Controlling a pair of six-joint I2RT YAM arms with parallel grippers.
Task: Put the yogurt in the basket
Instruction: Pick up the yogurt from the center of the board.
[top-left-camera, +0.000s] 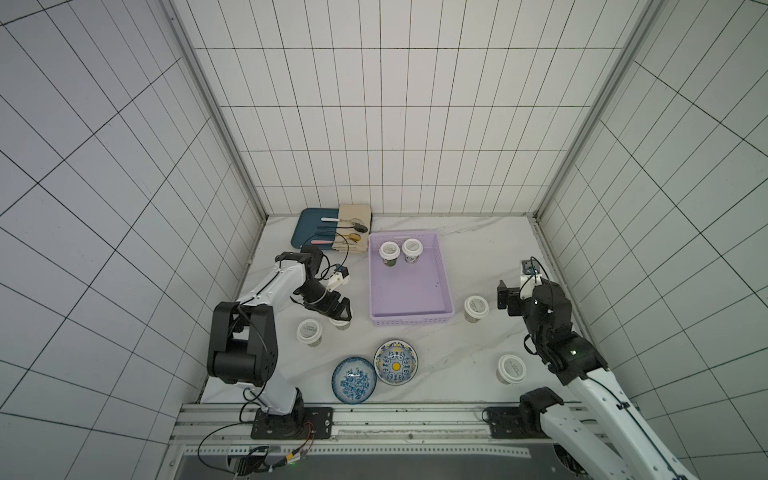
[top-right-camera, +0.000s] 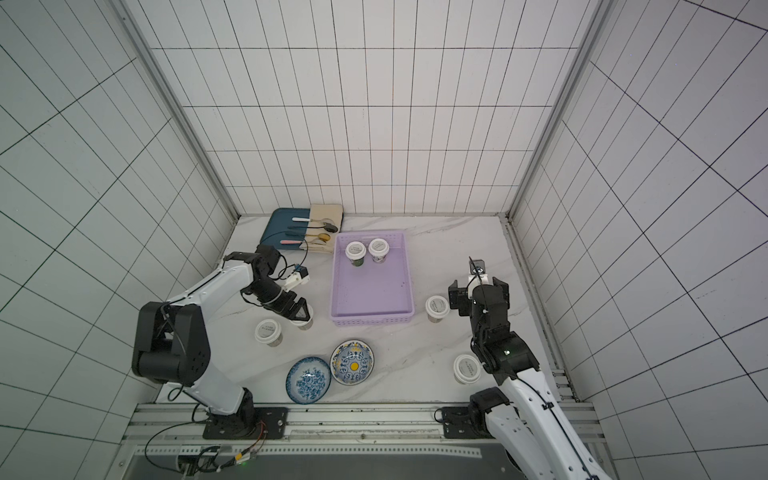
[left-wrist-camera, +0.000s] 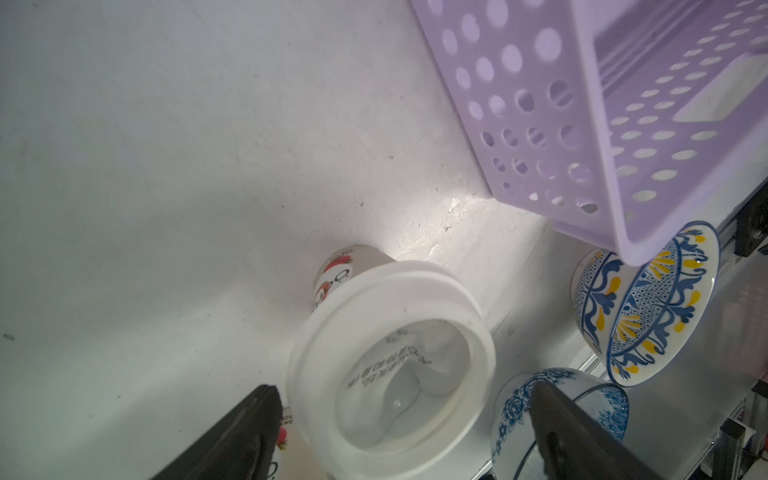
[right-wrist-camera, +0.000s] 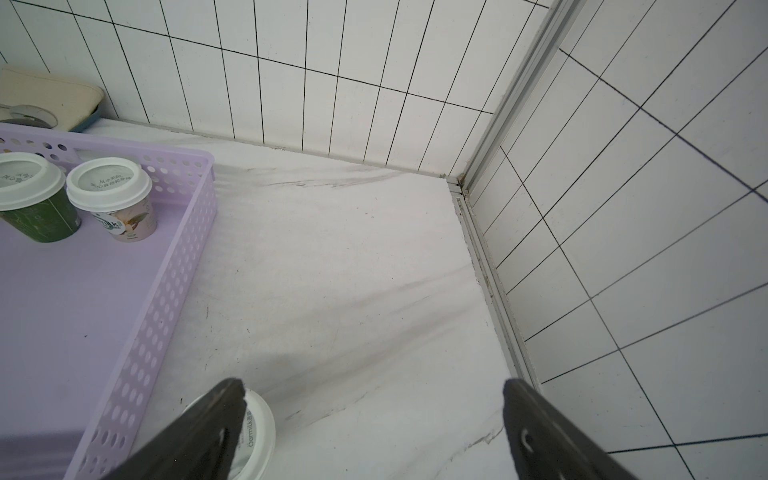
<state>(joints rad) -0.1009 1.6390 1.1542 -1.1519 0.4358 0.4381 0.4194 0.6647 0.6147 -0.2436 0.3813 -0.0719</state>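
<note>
The lilac basket (top-left-camera: 409, 291) (top-right-camera: 372, 291) lies mid-table and holds two yogurt cups (top-left-camera: 389, 249) (top-left-camera: 412, 247) at its far end. Several more yogurt cups stand on the table: one at the left (top-left-camera: 309, 331), one right of the basket (top-left-camera: 476, 306), one at the front right (top-left-camera: 511, 368). My left gripper (top-left-camera: 340, 309) hangs open over another cup (top-left-camera: 340, 322). In the left wrist view that cup's white lid (left-wrist-camera: 392, 361) sits between the spread fingers (left-wrist-camera: 232, 440), with gaps on both sides. My right gripper (right-wrist-camera: 374, 382) is open and empty, raised well above the height of the nearest cup (right-wrist-camera: 257, 432).
Two patterned blue bowls (top-left-camera: 354, 380) (top-left-camera: 396, 362) sit near the front edge, in front of the basket. A dark blue tray (top-left-camera: 309, 226) with a cloth and cutlery lies at the back left. Tiled walls close in the table on three sides.
</note>
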